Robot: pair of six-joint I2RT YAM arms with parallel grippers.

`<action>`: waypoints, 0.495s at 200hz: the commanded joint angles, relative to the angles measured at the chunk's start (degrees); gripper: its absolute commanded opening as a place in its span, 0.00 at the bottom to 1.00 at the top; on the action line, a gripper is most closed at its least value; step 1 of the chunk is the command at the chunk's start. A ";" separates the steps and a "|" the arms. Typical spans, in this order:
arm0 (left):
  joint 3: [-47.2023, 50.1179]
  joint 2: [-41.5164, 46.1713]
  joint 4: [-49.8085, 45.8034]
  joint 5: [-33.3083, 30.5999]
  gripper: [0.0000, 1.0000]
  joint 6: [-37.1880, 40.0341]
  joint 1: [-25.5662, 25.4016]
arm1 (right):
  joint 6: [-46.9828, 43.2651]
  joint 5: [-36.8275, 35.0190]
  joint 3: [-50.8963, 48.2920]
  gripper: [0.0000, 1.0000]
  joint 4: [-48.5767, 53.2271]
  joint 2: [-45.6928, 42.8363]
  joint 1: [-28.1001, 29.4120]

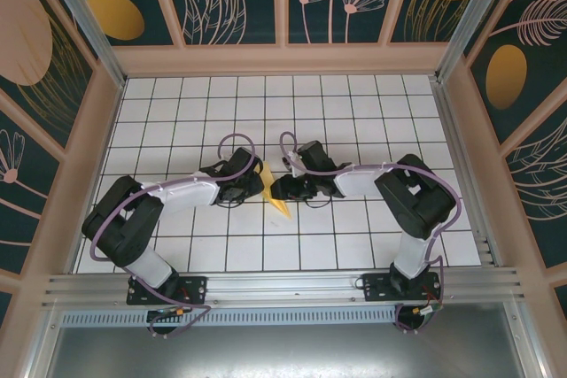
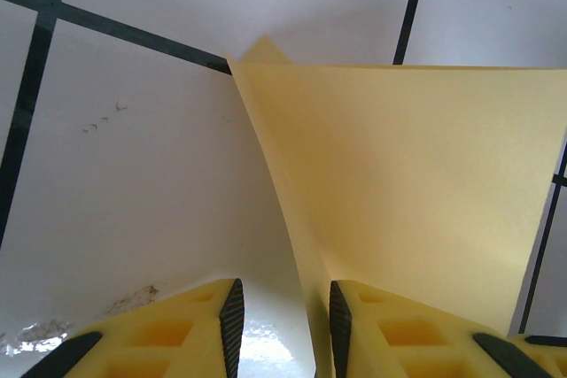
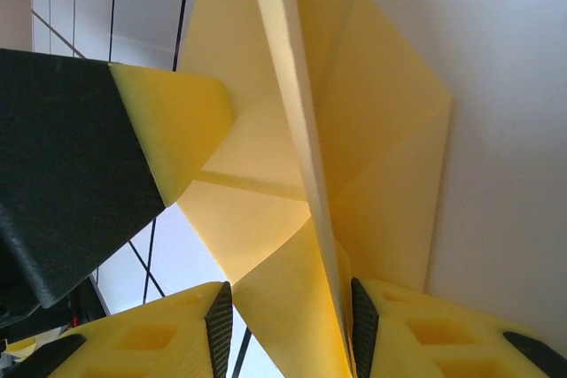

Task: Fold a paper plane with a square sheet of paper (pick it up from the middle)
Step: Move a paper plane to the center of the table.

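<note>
The paper (image 1: 280, 203), already creased into a pointed shape with a raised ridge, sat at the middle of the overhead frame on the tiled table (image 1: 354, 104), between the two pincers. The left pincer (image 1: 257, 181) came at it from the left with its jaws narrow. In its own camera (image 2: 283, 325) the paper (image 2: 407, 174) filled the right half of the frame. Its edge ran down along the right-hand pad, and bare table showed in the gap, so we judged it not clamped. The right pincer (image 1: 280, 189) straddled the ridge. At the bottom of its camera frame (image 3: 285, 325) the paper (image 3: 372, 130) filled part of the space between the pads, but we could not tell whether it was pinched. One finger (image 3: 173, 126) of the left pincer rested against a flap at the left of that frame. We judged the step to be pressing the centre fold. To do it well, one pincer should pin the ridge while the other closes squarely along the crease, gently so the thin layers do not skew or tear.
</note>
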State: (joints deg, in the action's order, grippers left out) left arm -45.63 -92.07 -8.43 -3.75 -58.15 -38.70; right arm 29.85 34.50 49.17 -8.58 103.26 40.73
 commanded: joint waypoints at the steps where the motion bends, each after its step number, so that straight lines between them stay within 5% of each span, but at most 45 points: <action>1: 0.54 1.11 -1.25 -1.00 0.34 0.89 -0.15 | -2.31 -0.21 1.48 0.42 0.94 0.25 0.38; 55: 0.63 1.19 -1.15 -0.89 0.34 0.93 -0.15 | -2.66 3.03 0.32 0.49 -1.51 -0.64 0.77; 99: 1.05 1.51 -1.00 -0.85 0.34 0.93 -0.15 | -3.78 -0.18 1.96 0.41 1.38 1.53 0.93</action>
State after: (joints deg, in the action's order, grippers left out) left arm -45.52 -92.05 -8.40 -3.73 -58.15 -38.70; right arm 28.14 35.83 49.41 -8.60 103.31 41.04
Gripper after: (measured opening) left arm 0.341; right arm 0.431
